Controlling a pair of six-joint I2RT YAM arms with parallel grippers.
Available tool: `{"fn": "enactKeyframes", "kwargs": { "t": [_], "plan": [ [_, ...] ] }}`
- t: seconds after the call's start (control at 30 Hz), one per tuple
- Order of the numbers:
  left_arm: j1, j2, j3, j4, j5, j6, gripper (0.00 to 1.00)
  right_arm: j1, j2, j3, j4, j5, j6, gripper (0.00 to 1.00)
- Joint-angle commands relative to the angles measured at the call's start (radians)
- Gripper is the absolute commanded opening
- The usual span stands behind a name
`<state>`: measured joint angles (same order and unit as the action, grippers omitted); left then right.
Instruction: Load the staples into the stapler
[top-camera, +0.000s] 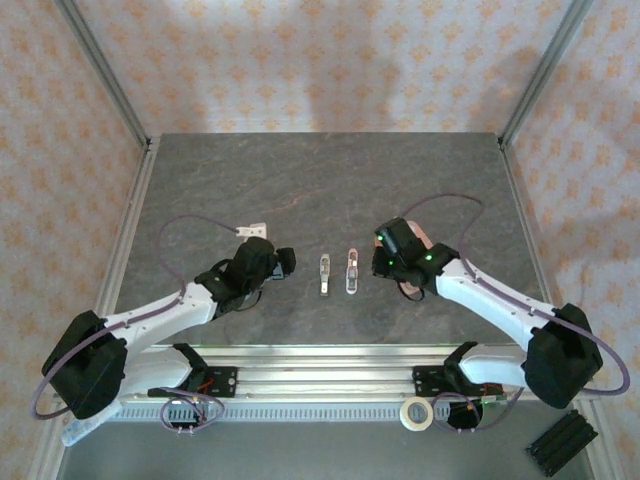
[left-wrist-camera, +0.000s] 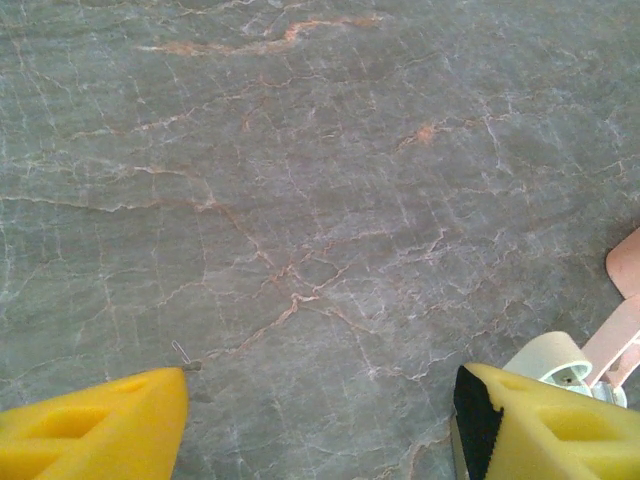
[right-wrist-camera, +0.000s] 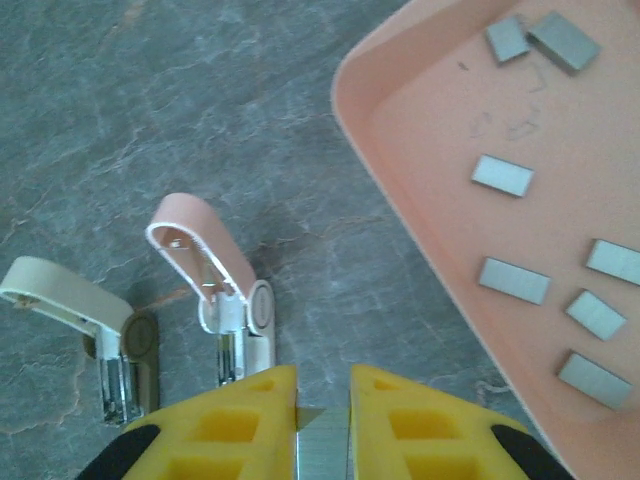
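Twin manipulators, left arm (top-camera: 160, 315) and right arm (top-camera: 490, 295), each built of white moulded link shells between black joint housings, with a bulky black shoulder block at the base and a thin mauve-grey cable (top-camera: 200, 219) looping free alongside. Small green lights (top-camera: 428, 258) on the black wrist housing of the right arm. At the wrists, left gripper (left-wrist-camera: 322, 400) and right gripper (right-wrist-camera: 323, 400) with wedge-shaped yellow fingers (right-wrist-camera: 240, 420), hollowed by recessed pockets and partly faced in black.
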<state>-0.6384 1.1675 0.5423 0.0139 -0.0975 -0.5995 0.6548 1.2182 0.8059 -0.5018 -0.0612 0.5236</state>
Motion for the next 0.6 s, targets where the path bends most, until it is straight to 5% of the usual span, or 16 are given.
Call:
{"fn": "enactKeyframes", "kwargs": {
  "t": [0.0, 0.57],
  "plan": [
    [0.011, -0.013, -0.044, 0.098, 0.026, 0.015, 0.71, 0.031, -0.004, -0.016, 0.078, 0.073, 0.014, 0.20],
    [0.011, 0.022, -0.065, 0.147, 0.091, -0.008, 0.71, 0.101, 0.148, 0.028, 0.197, 0.084, -0.054, 0.20]
  ]
}}
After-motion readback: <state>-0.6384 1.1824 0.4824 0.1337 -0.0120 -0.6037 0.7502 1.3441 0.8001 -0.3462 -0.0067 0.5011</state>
